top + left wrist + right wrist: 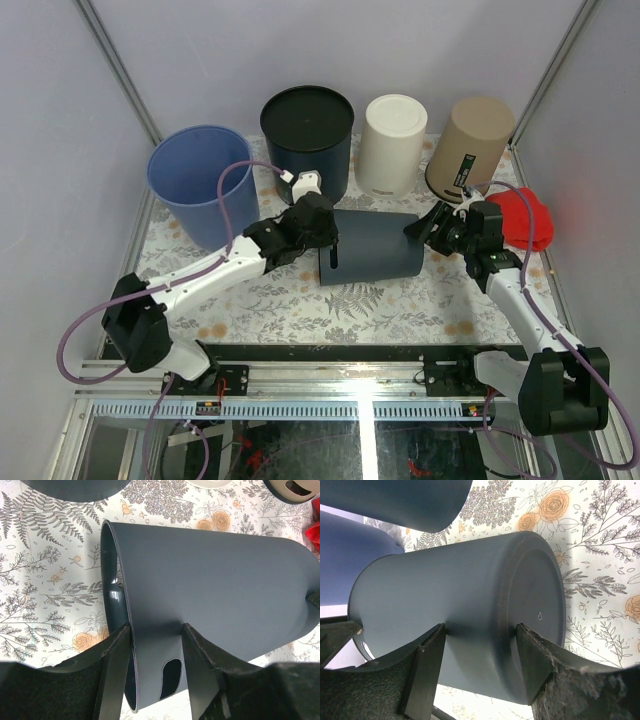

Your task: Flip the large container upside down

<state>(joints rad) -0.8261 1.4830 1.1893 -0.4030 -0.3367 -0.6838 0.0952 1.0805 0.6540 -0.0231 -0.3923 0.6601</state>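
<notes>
The large dark grey container (372, 248) lies on its side mid-table, mouth to the left, base to the right. My left gripper (328, 252) is at the mouth end. In the left wrist view its jaws (156, 625) stand partly open, one finger at the rim, the other on the outer wall (215, 570), with a handle cut-out between them. My right gripper (425, 222) is at the base end. In the right wrist view its jaws (480, 626) stand wide apart, one tip on the side wall (420, 590), the other on the flat base.
Behind stand a blue bucket (200, 180), a black container (307, 125), a white one (393, 140) and a tan one (470, 145). A red object (525, 218) sits by the right arm. The cloth is flowered.
</notes>
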